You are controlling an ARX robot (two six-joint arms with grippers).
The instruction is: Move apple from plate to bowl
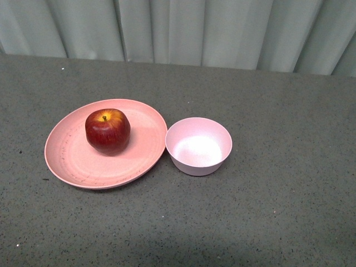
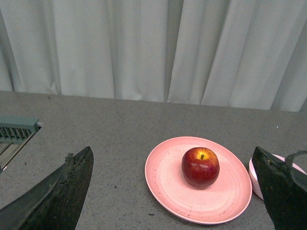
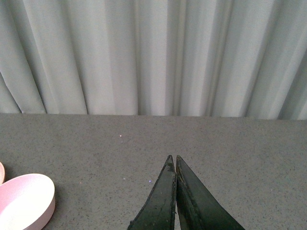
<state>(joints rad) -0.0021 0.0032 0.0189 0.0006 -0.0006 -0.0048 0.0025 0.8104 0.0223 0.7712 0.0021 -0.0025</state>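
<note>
The dark-red apple (image 1: 108,130) with a yellow patch at its stem sits upright on the wide salmon-pink plate (image 1: 72,161) at the table's left. The small pale pink bowl (image 1: 198,146) stands empty just right of the plate, its rim almost touching it. Neither arm shows in the front view. In the left wrist view my left gripper (image 2: 172,153) is open and empty, held back from the apple (image 2: 200,166), which lies on the plate (image 2: 168,187) between the fingers' line of sight. My right gripper (image 3: 172,157) is shut and empty, above bare table to the right of the bowl (image 3: 24,201).
The table is a grey speckled surface (image 1: 289,211) backed by a pale curtain (image 1: 194,30). A grey-green ridged fixture (image 2: 17,129) shows at the table's edge in the left wrist view.
</note>
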